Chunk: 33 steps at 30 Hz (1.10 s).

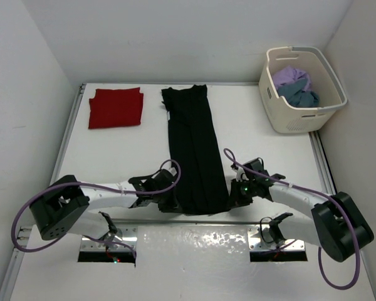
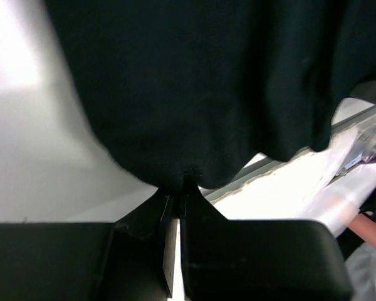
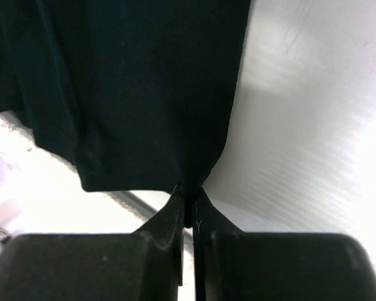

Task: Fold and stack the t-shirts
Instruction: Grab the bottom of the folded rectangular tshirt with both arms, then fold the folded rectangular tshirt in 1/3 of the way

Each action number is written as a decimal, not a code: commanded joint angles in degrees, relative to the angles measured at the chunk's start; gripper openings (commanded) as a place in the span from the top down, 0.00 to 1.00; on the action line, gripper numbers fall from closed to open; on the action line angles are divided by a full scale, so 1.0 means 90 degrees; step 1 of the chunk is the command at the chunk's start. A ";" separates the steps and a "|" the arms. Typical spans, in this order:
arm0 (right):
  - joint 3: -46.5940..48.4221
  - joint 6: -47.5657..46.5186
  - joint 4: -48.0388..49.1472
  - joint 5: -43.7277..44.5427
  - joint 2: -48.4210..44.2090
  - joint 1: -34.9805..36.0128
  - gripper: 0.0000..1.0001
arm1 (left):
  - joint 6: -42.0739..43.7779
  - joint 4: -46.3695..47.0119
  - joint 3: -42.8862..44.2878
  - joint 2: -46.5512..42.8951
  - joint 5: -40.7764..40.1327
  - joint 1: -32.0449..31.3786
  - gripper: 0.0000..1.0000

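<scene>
L fingers (image 2: 195, 205) & R fingers (image 3: 174, 212) each pinch near hem of black t-shirt (image 1: 194, 150), long narrow strip flat on counter (image 1: 269, 157).

black t-shirt (image 2: 225, 94) cut off by the top edge in both wrist views, lavender t-shirt (image 1: 292, 76) and teal t-shirt (image 1: 302, 95) bunched, partly hidden behind the basket (image 1: 288, 116) wall

Right gripper (image 3: 188, 195) is pinching the black t-shirt (image 3: 131, 88) at its hem corner, jaws closed; cloth is lying on the white table (image 3: 313, 125).

Overhead, wrist close-ups; shared black t-shirt (image 1: 193, 150)
</scene>
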 commanded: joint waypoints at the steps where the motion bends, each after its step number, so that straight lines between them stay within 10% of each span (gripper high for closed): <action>1: 0.0238 -0.0084 0.0385 0.0332 -0.0020 0.0004 1.00 | 0.0391 0.0147 0.0442 -0.0066 -0.0317 -0.0052 1.00; 17: 0.2103 -0.0349 0.0765 0.1347 0.0253 0.0004 1.00 | 0.1174 -0.0283 0.1420 -0.1042 -0.1829 0.0679 1.00; 33: 0.5326 -0.0964 0.0991 0.2404 0.2811 -0.0445 1.00 | 0.2413 0.1308 0.2756 -0.0087 -0.2525 0.2466 1.00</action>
